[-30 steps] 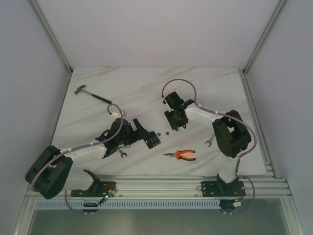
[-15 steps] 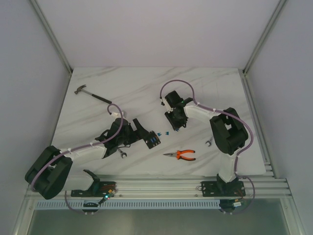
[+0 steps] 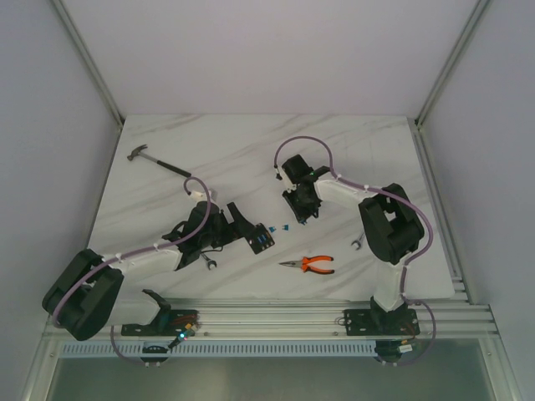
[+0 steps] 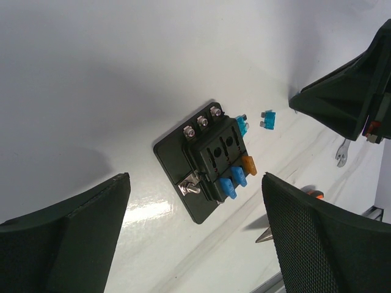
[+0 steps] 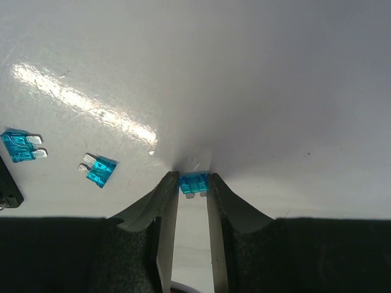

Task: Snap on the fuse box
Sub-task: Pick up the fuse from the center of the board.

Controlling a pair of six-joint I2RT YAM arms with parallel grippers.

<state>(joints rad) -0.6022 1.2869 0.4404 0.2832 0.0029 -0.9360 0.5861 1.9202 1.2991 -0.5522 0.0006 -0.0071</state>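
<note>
1. The fuse box [image 4: 208,160] lies flat on the table [image 3: 251,142], near the near edge and a little left of its middle, with blue and orange fuses plugged into its face
2. The left gripper [image 4: 195,183] hangs over the fuse box with its jaws spread as wide as they go, one finger on either side of the box and apart from it, gripping nothing
3. The right gripper [image 5: 192,195] is down at the table surface close to the middle, just right of the fuse box; its jaws are drawn in narrow and the fingertips [image 5: 168,188] press on both sides of a small blue fuse [image 5: 193,182]
4. Two loose fuses [image 5: 99,170] lie between the right gripper and the fuse box, one of them right by the box's edge
5. Pliers [image 3: 308,265] with orange handles lie near the near edge, right of the fuse box
6. A hammer [image 3: 150,159] lies toward the far left corner
7. A wrench [image 3: 357,243] lies toward the right edge, beside the right arm
</note>
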